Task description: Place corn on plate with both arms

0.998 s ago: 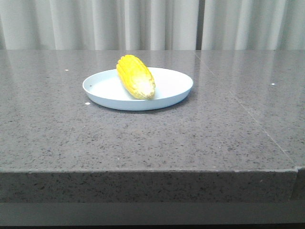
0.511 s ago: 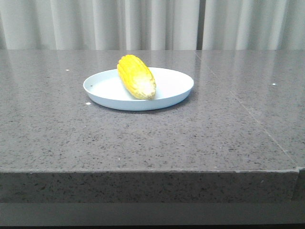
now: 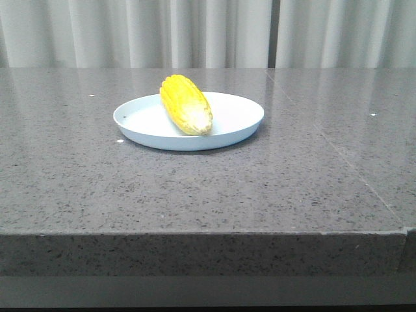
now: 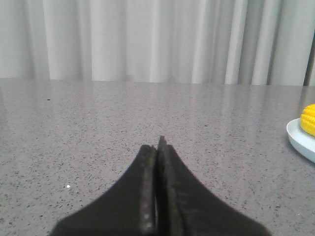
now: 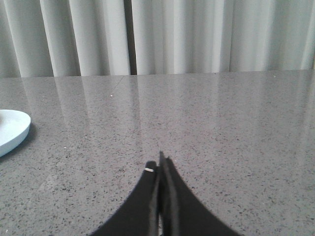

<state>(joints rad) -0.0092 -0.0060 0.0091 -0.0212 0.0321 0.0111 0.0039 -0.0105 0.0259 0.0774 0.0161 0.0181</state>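
The yellow corn (image 3: 186, 104) lies in the pale blue plate (image 3: 237, 123) on the grey stone table, its paler tip toward the camera. In the left wrist view a bit of corn (image 4: 309, 119) and the plate's rim (image 4: 299, 141) show at the edge. In the right wrist view only the plate's edge (image 5: 11, 129) shows. My left gripper (image 4: 158, 145) is shut and empty, well above the table, apart from the plate. My right gripper (image 5: 160, 162) is shut and empty, also apart from the plate. Neither gripper shows in the front view.
The grey speckled table (image 3: 195, 188) has a front edge near the camera and a seam running down its right side (image 3: 338, 156). White curtains (image 3: 208, 32) hang behind the table.
The plate and corn have not moved since one second ago; nothing else has moved.
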